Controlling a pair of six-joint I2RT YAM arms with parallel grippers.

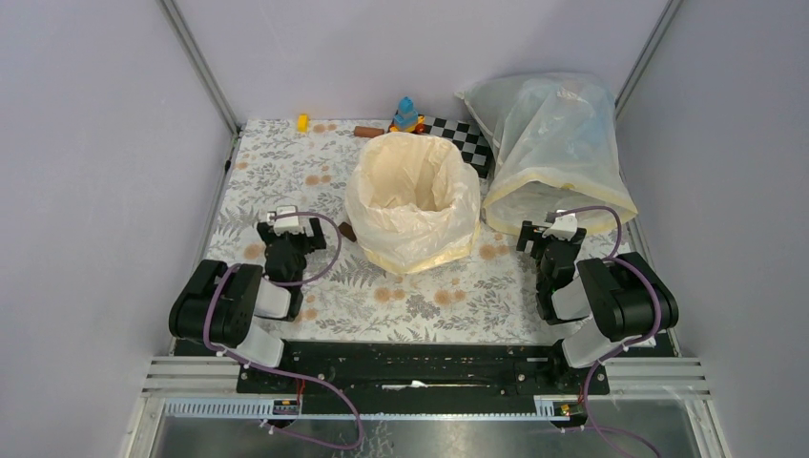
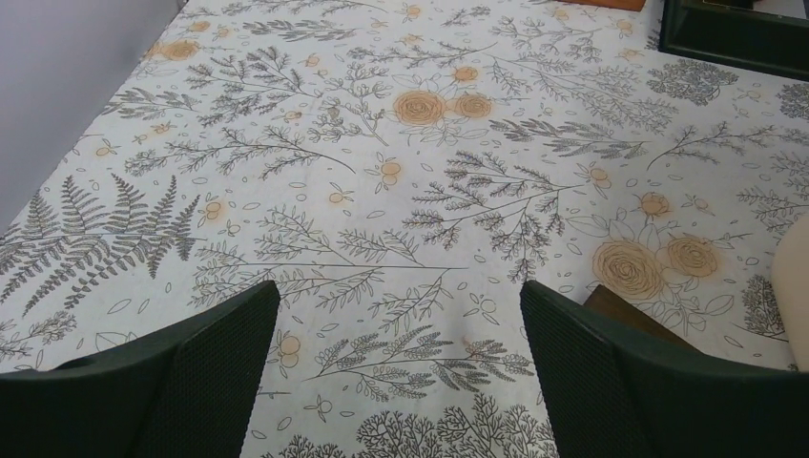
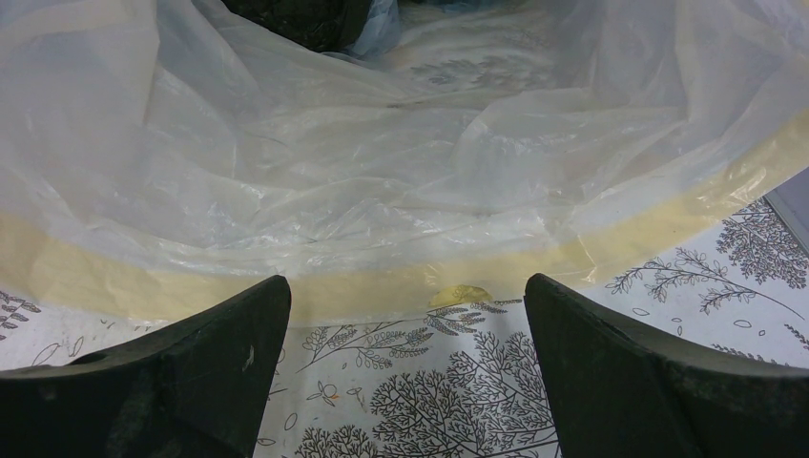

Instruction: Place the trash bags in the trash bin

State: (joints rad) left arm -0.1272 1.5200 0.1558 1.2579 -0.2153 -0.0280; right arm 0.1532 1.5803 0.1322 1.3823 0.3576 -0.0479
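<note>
Cream-yellow trash bag point(image 1: 412, 205) lines the bin point(image 1: 456, 156) at mid-bench. Its top is folded out over the rim and hangs down the sides almost to the floral cloth point(image 1: 286, 153). From the top view I note a big whitish sack point(image 1: 558, 143) with a yellowish edge lying at the far right corner. Along the far edge are a yellow piece point(image 1: 302, 122), a brown stick point(image 1: 368, 132), a blue-orange toy point(image 1: 407, 114) and a checkerboard point(image 1: 463, 138). The left gripper point(image 1: 289, 221) sits left of the bin, apart from it. The right gripper point(image 1: 551, 229) sits at the sack's near edge.

Left wrist view: fingers spread wide over bare cloth, nothing between them. A brown block point(image 2: 620, 305) is ahead on the right.

Right wrist view: fingers spread wide and empty, with the sack's yellowish edge just ahead; I cannot tell if they touch.
</note>
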